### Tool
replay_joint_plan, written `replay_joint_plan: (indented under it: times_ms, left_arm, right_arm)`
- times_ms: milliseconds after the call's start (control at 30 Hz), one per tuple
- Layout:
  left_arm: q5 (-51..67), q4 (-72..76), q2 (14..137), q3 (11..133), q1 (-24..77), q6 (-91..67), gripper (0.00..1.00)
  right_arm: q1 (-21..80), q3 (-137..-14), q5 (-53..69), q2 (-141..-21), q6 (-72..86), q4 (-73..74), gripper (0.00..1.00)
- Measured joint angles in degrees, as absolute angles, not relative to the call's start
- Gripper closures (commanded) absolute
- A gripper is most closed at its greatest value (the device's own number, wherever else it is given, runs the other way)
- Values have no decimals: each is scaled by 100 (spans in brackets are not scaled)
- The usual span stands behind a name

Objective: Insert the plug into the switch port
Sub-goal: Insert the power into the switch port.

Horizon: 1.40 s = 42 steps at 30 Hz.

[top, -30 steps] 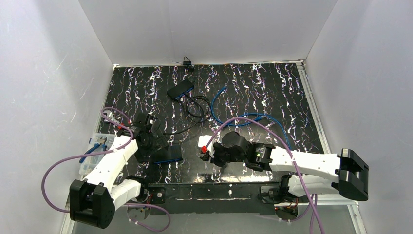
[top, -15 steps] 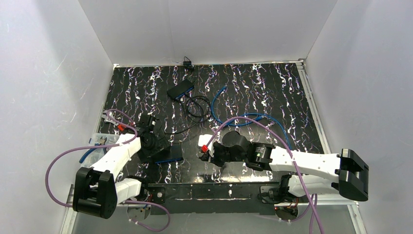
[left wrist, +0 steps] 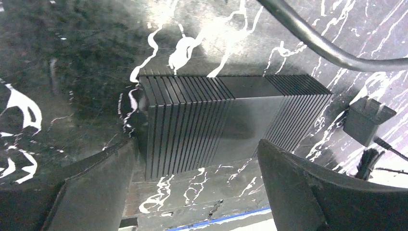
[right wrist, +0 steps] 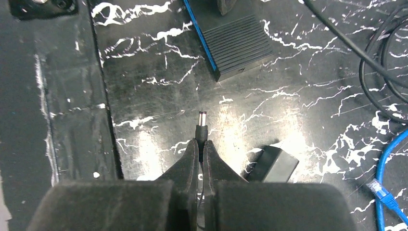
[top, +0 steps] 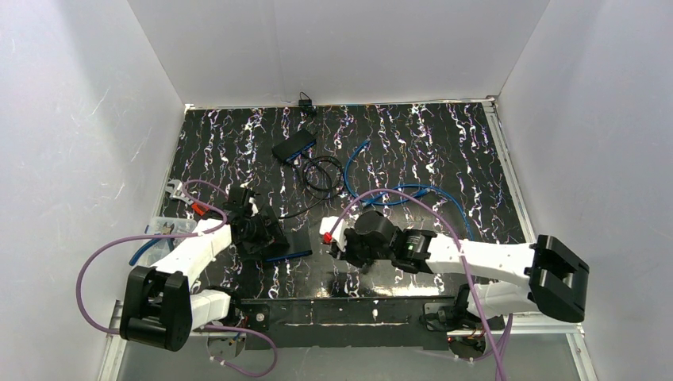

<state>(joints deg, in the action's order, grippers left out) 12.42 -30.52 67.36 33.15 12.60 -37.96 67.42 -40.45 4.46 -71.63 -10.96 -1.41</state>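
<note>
The switch point(top: 287, 244) is a black ribbed box with a blue edge, lying left of centre on the marbled mat. It fills the left wrist view point(left wrist: 231, 120) and shows at the top of the right wrist view point(right wrist: 235, 43). My left gripper point(top: 264, 232) is at its left end with jaws wide apart point(left wrist: 198, 147); the right finger point(left wrist: 308, 187) overlaps the box. My right gripper point(top: 343, 250) is shut point(right wrist: 201, 144) on a black barrel plug point(right wrist: 202, 126). The plug's metal tip points toward the switch's corner, a gap away from it.
A small black block point(right wrist: 274, 163) lies just right of the plug, also in the left wrist view point(left wrist: 368, 118). A second black box point(top: 294, 145), a coiled black cable point(top: 321, 171) and a blue network cable point(top: 397, 190) lie farther back. A clear bin point(top: 155, 238) sits at the left edge.
My left gripper has moved right onto the switch, and the switch has shifted right and turned. My right gripper with the plug has crept slightly left and farther from the near edge.
</note>
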Motion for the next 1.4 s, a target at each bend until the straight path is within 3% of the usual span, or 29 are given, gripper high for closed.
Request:
replay_joint_plan:
  times_ms: [567, 867, 1400]
  left_arm:
    - [1545, -2893, 6921, 3390, 1402, -3492, 8]
    - [1058, -3013, 6984, 3692, 1402, -3446, 8]
    - [1211, -2733, 7384, 3723, 1402, -3400, 11]
  right_arm:
    - [6234, -4377, 224, -8752, -1258, -284, 99]
    - [6047, -4700, 311, -9229, -1238, -676, 99]
    - [5996, -4935, 549, -9848, -1221, -1097, 99]
